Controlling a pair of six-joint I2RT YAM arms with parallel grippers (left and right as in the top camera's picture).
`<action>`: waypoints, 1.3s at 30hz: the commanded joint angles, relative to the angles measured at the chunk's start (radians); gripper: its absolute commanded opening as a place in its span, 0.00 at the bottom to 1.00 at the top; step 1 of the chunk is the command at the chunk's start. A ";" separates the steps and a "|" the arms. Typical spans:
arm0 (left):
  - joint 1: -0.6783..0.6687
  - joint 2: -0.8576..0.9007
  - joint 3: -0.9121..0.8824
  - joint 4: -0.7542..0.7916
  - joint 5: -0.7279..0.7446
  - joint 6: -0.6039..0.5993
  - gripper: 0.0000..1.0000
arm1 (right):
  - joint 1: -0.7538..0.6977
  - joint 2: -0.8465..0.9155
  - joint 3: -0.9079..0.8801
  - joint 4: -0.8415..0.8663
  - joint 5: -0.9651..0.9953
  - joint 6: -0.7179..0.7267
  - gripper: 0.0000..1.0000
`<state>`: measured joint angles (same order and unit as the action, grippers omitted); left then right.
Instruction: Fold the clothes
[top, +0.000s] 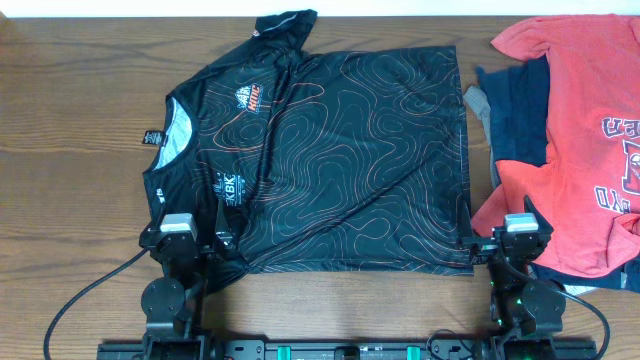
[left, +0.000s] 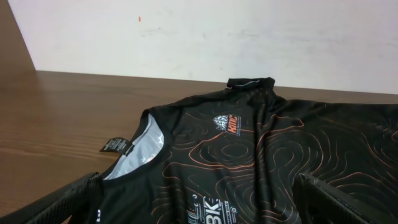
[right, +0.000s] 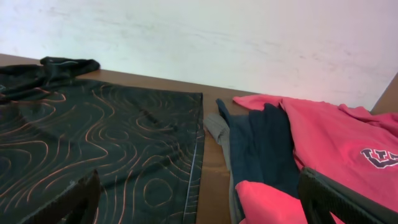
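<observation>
The black T-shirt (top: 340, 150) with thin orange contour lines lies flat on the table, collar to the left, hem to the right. Its far sleeve is folded at the back edge. My left gripper (top: 196, 238) is open at the shirt's near left edge, over the white lettering (left: 208, 211). My right gripper (top: 503, 238) is open at the shirt's near right corner, straddling the hem (right: 196, 180) and a strip of bare table. Neither holds cloth.
A red T-shirt (top: 580, 130) with letter print lies at the right, over a navy blue garment (top: 520, 110). Both show in the right wrist view, the red one (right: 336, 149) and the navy one (right: 261, 149). A white wall stands behind the wooden table (top: 80, 110).
</observation>
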<state>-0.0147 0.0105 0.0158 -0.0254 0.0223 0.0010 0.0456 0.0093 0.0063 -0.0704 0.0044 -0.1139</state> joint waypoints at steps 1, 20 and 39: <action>0.004 0.002 -0.011 -0.048 -0.034 0.013 0.98 | 0.007 0.002 -0.001 -0.004 0.006 -0.007 0.99; 0.004 0.002 -0.011 -0.048 -0.034 0.013 0.98 | 0.007 0.002 -0.001 -0.004 0.006 -0.006 0.99; 0.004 0.002 -0.011 -0.046 -0.034 -0.082 0.98 | 0.007 0.031 -0.001 -0.005 -0.008 0.136 0.99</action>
<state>-0.0147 0.0105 0.0158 -0.0246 0.0223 -0.0242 0.0456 0.0208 0.0063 -0.0700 -0.0006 -0.0177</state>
